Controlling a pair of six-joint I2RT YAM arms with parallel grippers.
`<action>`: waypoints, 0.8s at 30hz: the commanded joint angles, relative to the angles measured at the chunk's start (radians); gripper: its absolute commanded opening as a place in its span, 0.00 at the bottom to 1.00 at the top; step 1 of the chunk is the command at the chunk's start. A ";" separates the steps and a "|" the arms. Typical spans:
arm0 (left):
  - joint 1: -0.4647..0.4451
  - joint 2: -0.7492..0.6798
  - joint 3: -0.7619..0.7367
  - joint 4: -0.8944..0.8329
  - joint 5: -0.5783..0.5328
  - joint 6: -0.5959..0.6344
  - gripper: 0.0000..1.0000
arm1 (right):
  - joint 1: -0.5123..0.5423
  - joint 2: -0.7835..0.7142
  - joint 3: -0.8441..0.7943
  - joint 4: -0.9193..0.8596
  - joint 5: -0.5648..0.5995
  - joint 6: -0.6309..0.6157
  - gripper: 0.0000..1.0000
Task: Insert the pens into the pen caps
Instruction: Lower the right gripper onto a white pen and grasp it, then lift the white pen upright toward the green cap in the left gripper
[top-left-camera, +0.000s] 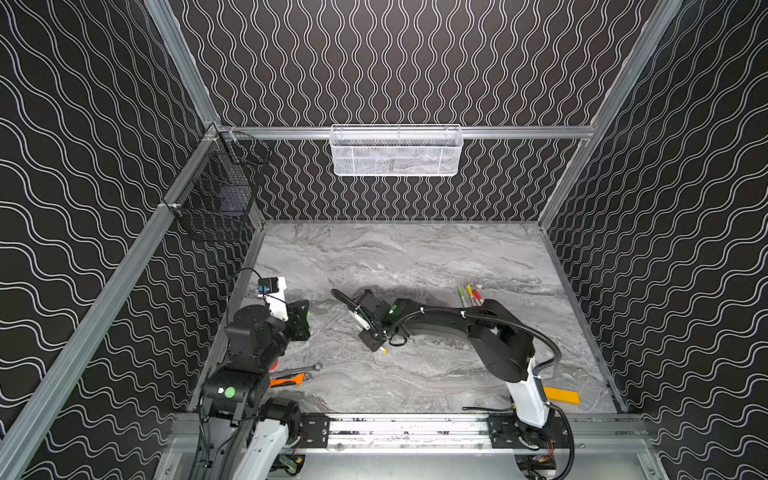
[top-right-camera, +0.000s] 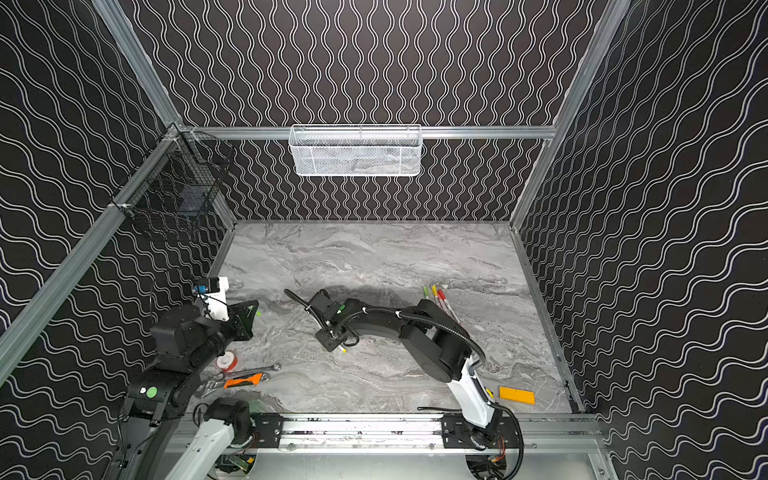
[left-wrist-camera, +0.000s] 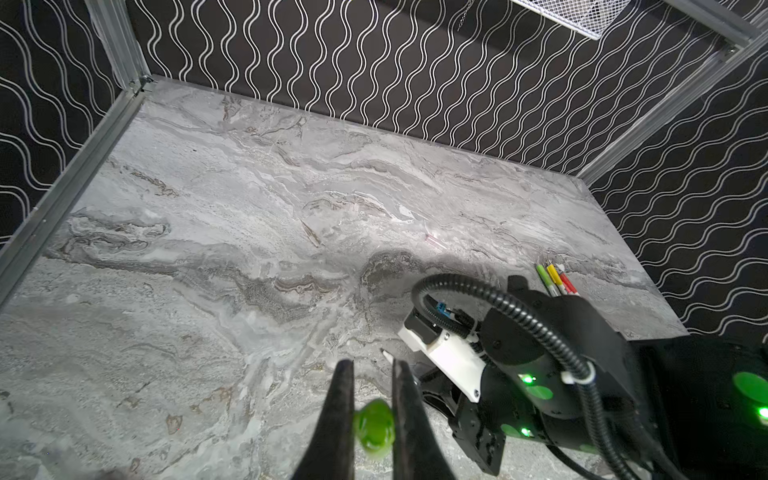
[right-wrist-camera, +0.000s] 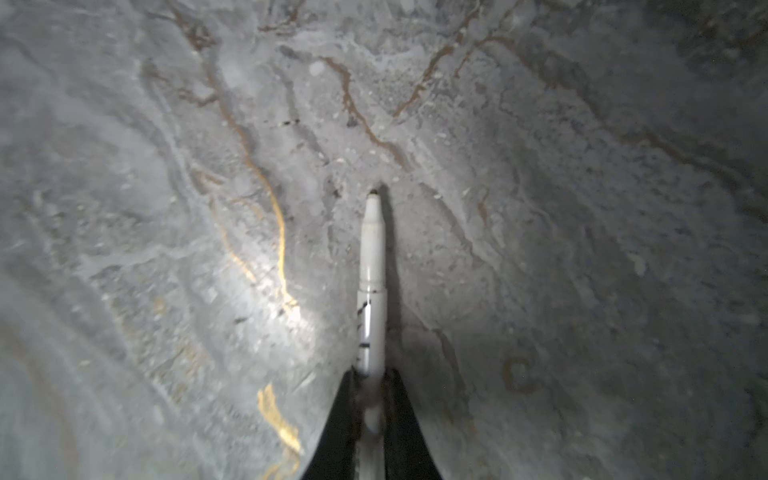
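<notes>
My left jaws pinched a green cap (left-wrist-camera: 374, 428) as the socket; my right jaws gripped a pen (right-wrist-camera: 371, 270) by its barrel, with the tip free ahead of them, I judged, for insertion.

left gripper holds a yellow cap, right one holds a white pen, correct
No: the cap in the left gripper is green, not yellow, as the left wrist view shows. The right gripper does hold a white pen.

Grey marbled worktop (top-left-camera: 415, 257); black walls (top-left-camera: 415, 62) with white wavy lines; white pen (right-wrist-camera: 371, 266); green cap (left-wrist-camera: 374, 424); yellow block (top-left-camera: 561, 395)
</notes>
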 joint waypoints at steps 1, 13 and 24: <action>0.002 0.008 -0.007 0.061 0.075 0.014 0.00 | -0.006 -0.087 -0.048 0.071 -0.072 -0.045 0.10; 0.002 0.065 -0.075 0.310 0.551 -0.060 0.00 | -0.010 -0.456 -0.378 0.350 -0.344 -0.202 0.09; 0.011 0.077 -0.119 0.495 0.746 -0.151 0.00 | -0.031 -0.684 -0.562 0.499 -0.433 -0.204 0.09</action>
